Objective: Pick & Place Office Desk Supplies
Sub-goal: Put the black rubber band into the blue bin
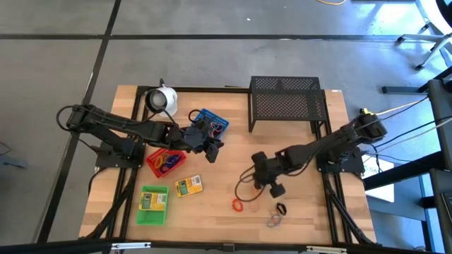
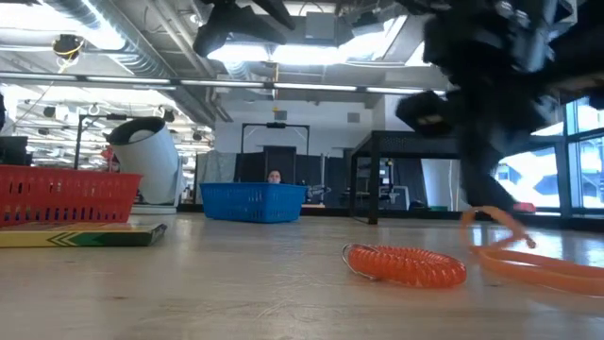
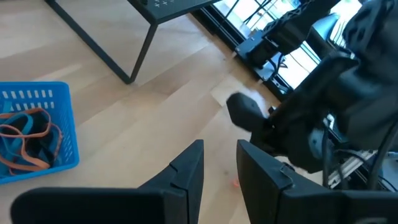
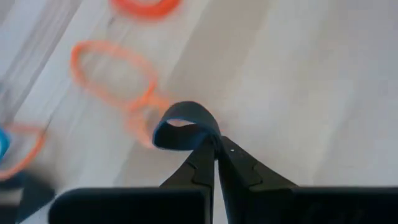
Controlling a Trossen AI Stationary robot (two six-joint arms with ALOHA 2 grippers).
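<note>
1. Step in hand, by judgement: the carry. The right end effector (image 4: pixel 216 144) is clamped on a blue loop (image 4: pixel 184 122), lifted clear of the surface (image 1: pixel 212 219) at centre-right.
2. The left end effector (image 3: pixel 219 163) hovers just beside the blue tray (image 1: pixel 210 123), fingers partly apart and holding nothing.
3. The blue tray already contains blue and orange loops.
4. Remaining on the surface: an orange coiled loop (image 2: pixel 406 264), a thin orange loop (image 4: pixel 112 71), and a black loop (image 1: pixel 282 209).
5. Next move calls for release of the loop right here, low over the surface.
</note>
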